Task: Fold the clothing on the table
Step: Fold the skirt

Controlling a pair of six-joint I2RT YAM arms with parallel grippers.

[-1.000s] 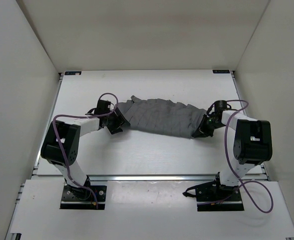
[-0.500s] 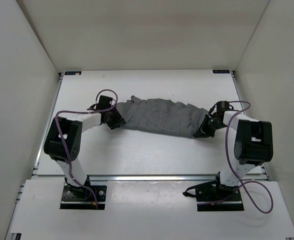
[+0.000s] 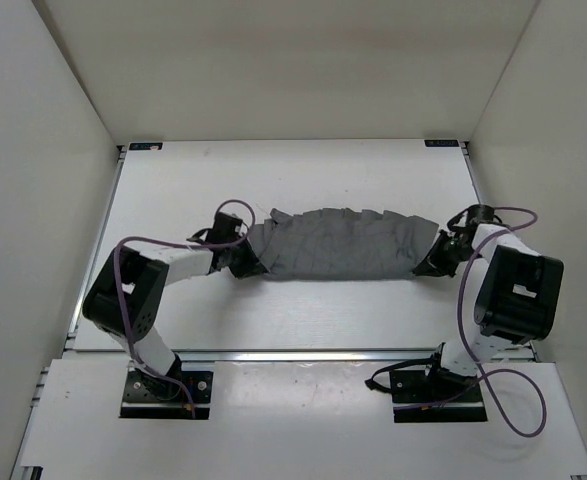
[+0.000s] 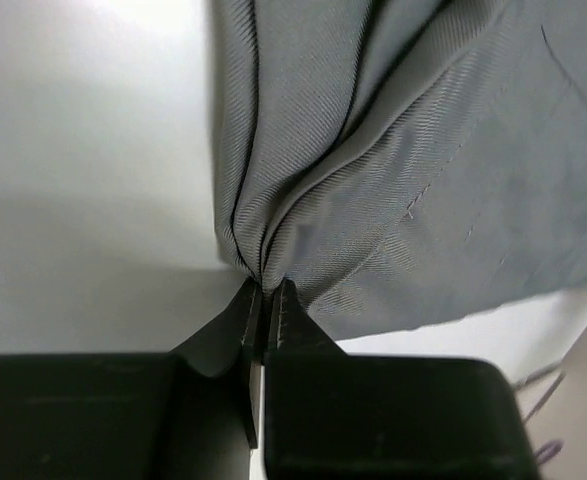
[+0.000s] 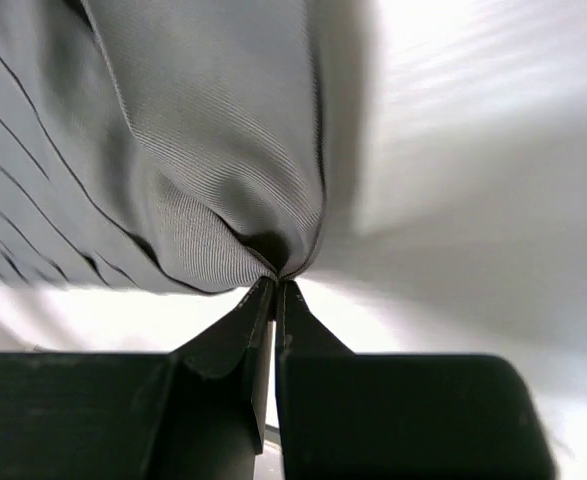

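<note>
**Two fingertip pinches carry the whole fold**

Nearest, the left gripper (image 4: 266, 292) has its jaws pressed all but together on a small gather of the clothing (image 3: 343, 245) at the garment's left end. Only the very tips bite, and the pleats bunch into them. The right gripper (image 5: 275, 287) is closed the same way on a pucker at the right end.

That is the first risk. So little fabric sits between the fingers that a pull, or the weight of the cloth as it lifts, could draw a corner out. One end would then drop while the other travels.

Between the two grips the garment lies across the middle of the table (image 3: 303, 170), spread left to right. If the arms move apart it would tighten and strain the pinches. If they move at unequal speed or height, the fold line would likely run crooked.

Farther out, the garment's far edge is scalloped where the pleats fan open, and nothing holds it. In my judgement, a fold carried over that edge could let pleats splay or double under, leaving a lumpy, uneven layer.

The wrist views do not show whether each pinch holds one layer or several. If only one layer is caught, the lower one would stay behind on the table.
</note>
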